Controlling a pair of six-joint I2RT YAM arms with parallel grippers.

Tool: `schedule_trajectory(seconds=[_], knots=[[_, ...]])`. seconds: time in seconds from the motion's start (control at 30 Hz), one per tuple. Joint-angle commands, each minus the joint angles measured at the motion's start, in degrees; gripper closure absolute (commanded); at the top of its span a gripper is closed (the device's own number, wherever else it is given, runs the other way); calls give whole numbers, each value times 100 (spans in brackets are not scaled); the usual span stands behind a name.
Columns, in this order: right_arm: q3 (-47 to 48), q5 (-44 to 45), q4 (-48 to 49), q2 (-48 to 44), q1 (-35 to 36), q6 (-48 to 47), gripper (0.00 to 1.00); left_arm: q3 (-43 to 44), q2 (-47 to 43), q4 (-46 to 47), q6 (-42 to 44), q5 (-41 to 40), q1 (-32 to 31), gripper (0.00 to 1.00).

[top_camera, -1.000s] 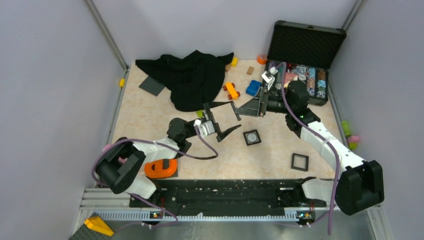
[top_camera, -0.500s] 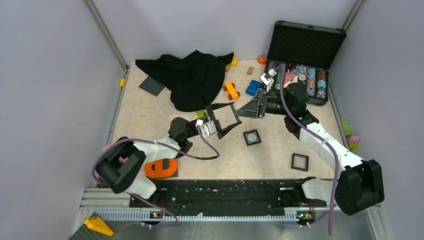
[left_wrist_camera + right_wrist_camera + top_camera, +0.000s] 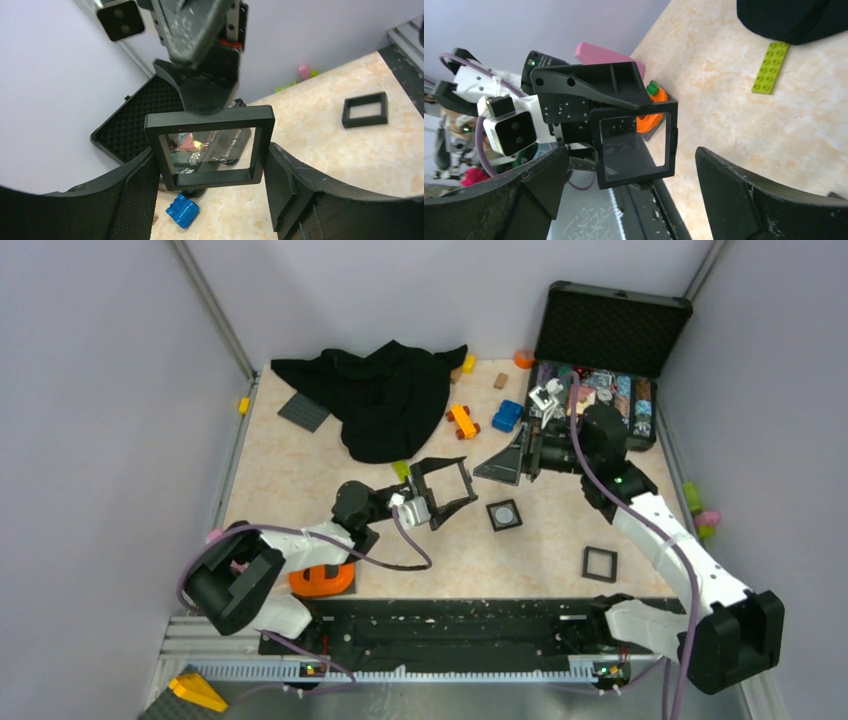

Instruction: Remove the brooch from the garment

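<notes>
I face a pale beige table (image 3: 290, 465) with a faint marbled pattern, seen from above. Plain lilac-grey panels enclose it on three sides: a back wall (image 3: 430, 290) ahead of me, a left wall (image 3: 100, 440) and a right wall (image 3: 770, 390). Slim silver metal struts (image 3: 210, 310) run up along the two far corners. A black plate (image 3: 450, 625) spans the table's near edge, with a silver slotted rail (image 3: 450, 670) just in front of it. The light is soft and even.
</notes>
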Motion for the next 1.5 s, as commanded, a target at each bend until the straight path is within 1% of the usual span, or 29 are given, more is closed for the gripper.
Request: schedule_trajectory(seconds=[0.0, 0.07, 0.1, 0.17, 0.2, 0.27, 0.33, 0.4, 0.43, 0.5, 0.53, 0.63, 0.67, 0.7, 0.77, 0.8, 0.87, 0.9, 1.07, 1.33, 1.4, 1.47], knots=[[492, 399, -1116, -674, 50, -1379, 1, -1, -591, -1092, 999, 828, -3, 49], [554, 457, -1515, -839, 54, -1874, 1, 250, -913, -2637, 1781, 1077, -3, 52], [607, 541, -1716, -898, 50, -2046, 1, 434, -1066, -3573, 2241, 1166, -3, 52], [771, 788, -2169, -935, 74, -2382, 1, 940, -1237, -5446, 3201, 1251, -4, 54], [894, 823, -2401, -918, 88, -2472, 1, 1178, -1260, -6218, 3634, 1236, -5, 55], [1113, 899, -2738, -890, 114, -2646, 1, 1563, -1273, -7245, 4144, 1122, -5, 55], [1288, 962, -2987, -848, 128, -2675, 2, 1849, -1254, -8016, 4610, 949, -12, 54], [1480, 987, -3206, -757, 137, -2658, 6, 2111, -1253, -8568, 4967, 700, -43, 53], [1573, 986, -3306, -691, 149, -2655, 10, 2192, -1250, -8737, 5050, 528, -89, 53], [1741, 978, -3401, -576, 179, -2567, 21, 2312, -1251, -8930, 5145, 318, -161, 51], [1780, 1009, -3395, -527, 195, -2483, 25, 2363, -1240, -9000, 5196, 255, -188, 50], [1735, 1065, -3066, -424, 270, -2111, 41, 2452, -1211, -9076, 5269, 167, -252, 50], [1695, 1088, -2944, -399, 308, -1957, 44, 2476, -1197, -9097, 5284, 138, -270, 50], [1651, 1100, -2836, -369, 357, -1839, 45, 2490, -1183, -9105, 5294, 106, -284, 50], [1608, 1302, -2742, -300, 478, -1666, 40, 2544, -1120, -9197, 5356, 11, -321, 50], [1598, 1465, -2759, -260, 529, -1561, 41, 2593, -1085, -9261, 5391, -96, -350, 50], [1645, 1739, -2883, -166, 594, -1387, 49, 2685, -1014, -9383, 5472, -268, -409, 51], [1686, 1817, -2982, -102, 621, -1343, 50, 2708, -992, -9396, 5499, -341, -440, 51], [1887, 2041, -3441, 190, 926, -1336, 51, 2733, -890, -9390, 5560, -419, -480, 51], [1830, 2331, -3574, 355, 1254, -1259, 52, 2621, -891, -9202, 5541, -436, -486, 52], [1853, 2381, -3655, 411, 1314, -1287, 54, 2533, -910, -9033, 5483, -447, -485, 52], [1858, 2408, -3701, 458, 1370, -1298, 54, 2424, -944, -8849, 5420, -434, -484, 52]])
